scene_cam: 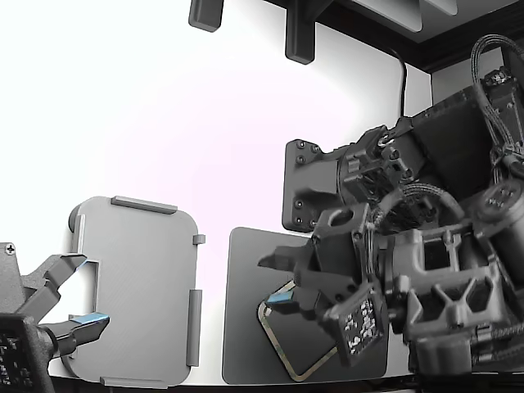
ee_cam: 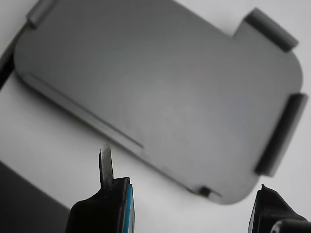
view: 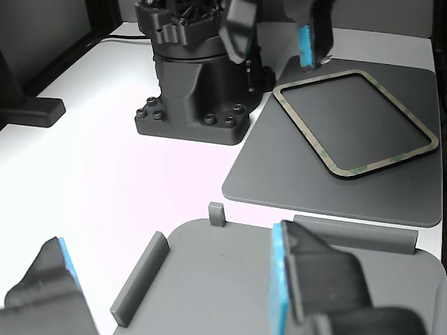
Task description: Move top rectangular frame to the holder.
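Observation:
The top rectangular frame (scene_cam: 277, 342) (view: 304, 131), a thin tan outline with green mottling, lies flat on a dark grey mat (scene_cam: 244, 327) (view: 300, 185). My gripper (scene_cam: 278, 282) (view: 272, 38) (ee_cam: 184, 182) is open, well above the mat. Its blue-padded finger (scene_cam: 282, 301) (view: 305, 43) is up in the air, clear of the frame. Nothing is between the fingers. The holder (scene_cam: 139, 278) (ee_cam: 170, 82) (view: 209, 279), a light grey tray with raised tabs, lies to the exterior view's left of the mat and holds nothing.
A second arm's gripper (scene_cam: 70, 299) stands open over the holder's front edge at the exterior view's left; its blue-padded fingers (view: 314, 279) fill the other view's foreground. A black arm base (view: 195, 91) stands behind the mat. White table separates mat and holder.

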Controlling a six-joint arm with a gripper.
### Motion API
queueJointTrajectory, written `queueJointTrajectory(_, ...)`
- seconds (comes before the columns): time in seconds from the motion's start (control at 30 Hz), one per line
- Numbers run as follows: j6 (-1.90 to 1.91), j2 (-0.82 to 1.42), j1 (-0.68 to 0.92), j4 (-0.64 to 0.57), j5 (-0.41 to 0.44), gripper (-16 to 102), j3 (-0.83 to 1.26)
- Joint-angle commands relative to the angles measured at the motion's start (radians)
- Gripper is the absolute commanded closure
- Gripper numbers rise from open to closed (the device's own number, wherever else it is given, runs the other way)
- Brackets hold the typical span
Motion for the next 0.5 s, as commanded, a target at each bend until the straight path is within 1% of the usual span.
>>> queueJointTrajectory(0.0,-0.006,-0.071,0.058,0.049,0.002,-13,-0.1)
queueJointTrajectory(0.1,-0.063,-0.078,0.129,0.017,-0.014,-14,-0.067)
queueJointTrajectory(0.17,-0.129,-0.091,0.16,-0.008,-0.058,-14,-0.055)
queueJointTrajectory(0.3,-0.244,-0.135,0.215,-0.009,-0.118,-14,-0.058)
queueJointTrajectory(0.47,-0.411,-0.166,0.268,0.0,-0.147,-14,-0.037)
